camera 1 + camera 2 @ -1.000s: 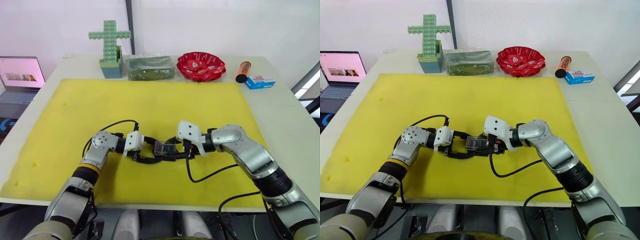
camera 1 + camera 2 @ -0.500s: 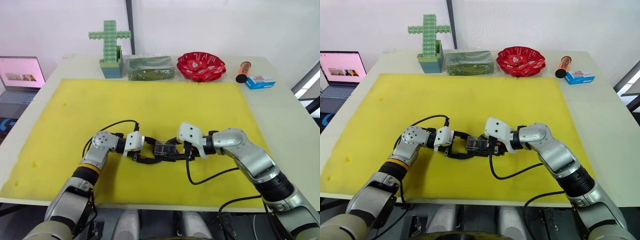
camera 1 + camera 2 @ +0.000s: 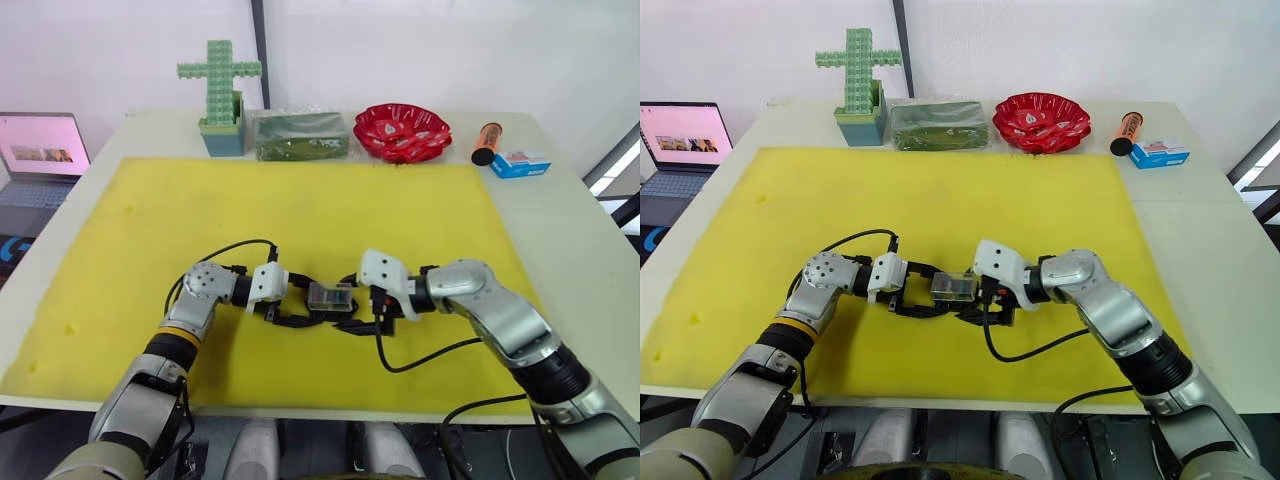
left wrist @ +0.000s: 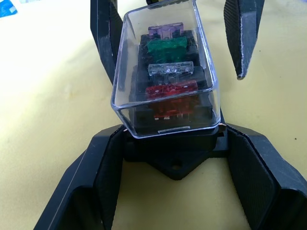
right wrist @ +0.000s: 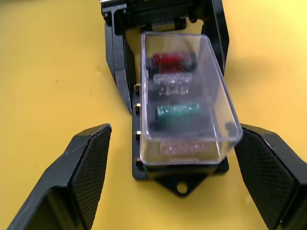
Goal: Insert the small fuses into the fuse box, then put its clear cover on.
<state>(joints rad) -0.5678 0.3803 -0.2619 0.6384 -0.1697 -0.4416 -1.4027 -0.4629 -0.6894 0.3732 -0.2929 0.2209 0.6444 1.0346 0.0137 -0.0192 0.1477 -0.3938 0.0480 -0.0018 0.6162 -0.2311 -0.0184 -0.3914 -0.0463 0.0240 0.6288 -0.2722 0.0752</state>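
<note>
Where fuse box (image 4: 173, 125) sits, clear cover (image 4: 165, 72) encloses fuses (image 4: 168, 67).

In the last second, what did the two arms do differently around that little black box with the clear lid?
The right pincer stayed around the fuse box and opened; its fingers now stand apart on either side, touching nothing. The left pincer kept its grip on the box's end. The clear cover stayed on, over the four small fuses. The yellow mat and the things behind it did not move.

Yellow mat (image 3: 300, 215), two grippers meeting at a small black box (image 3: 329, 298), red bowl (image 3: 402, 131) behind
</note>
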